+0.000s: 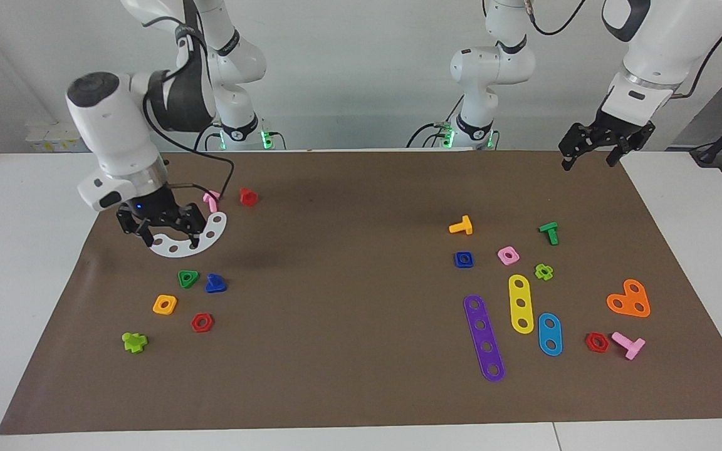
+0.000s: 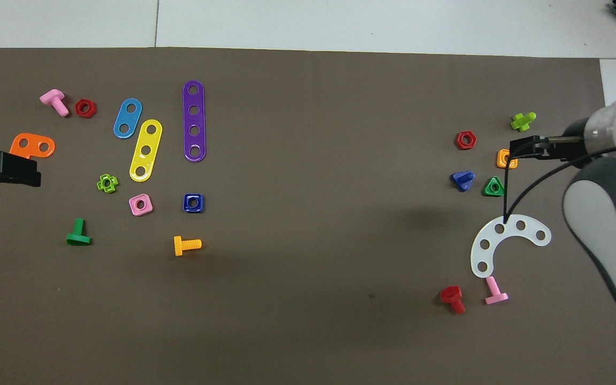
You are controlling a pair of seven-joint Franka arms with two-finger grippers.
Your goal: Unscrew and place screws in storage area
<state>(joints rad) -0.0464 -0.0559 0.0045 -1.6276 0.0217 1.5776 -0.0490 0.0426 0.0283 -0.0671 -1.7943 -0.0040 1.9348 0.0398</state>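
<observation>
The right gripper (image 1: pixel 162 227) hangs in the air with its fingers spread and nothing between them, over the blue bolt near the right arm's end of the brown mat (image 1: pixel 348 388). In the overhead view its dark tip (image 2: pixel 527 148) shows, over the orange square nut (image 2: pixel 502 159).

The blue bolt (image 1: pixel 214 284) lies free on the mat, on its side, just beside the green triangular nut (image 1: pixel 188 279) and apart from the gripper. Toward the mat's edge farthest from the robots, past these two, lie the orange square nut (image 1: pixel 165 304), a red hex nut (image 1: pixel 202 322) and a lime cross-shaped piece (image 1: pixel 134 342). Nearer to the robots than the white strip, a pink bolt (image 1: pixel 211 200) and a red bolt (image 1: pixel 248 196) lie side by side.

The blue square nut (image 1: pixel 464 259) rests well apart, in the half of the mat toward the left arm's end, between an orange bolt (image 1: pixel 461 226) and a purple strip (image 1: pixel 484 337), with a pink square nut (image 1: pixel 508 255) beside it.

The left gripper (image 1: pixel 594 153) waits, fingers apart and empty, above the left arm's half of the mat.
</observation>
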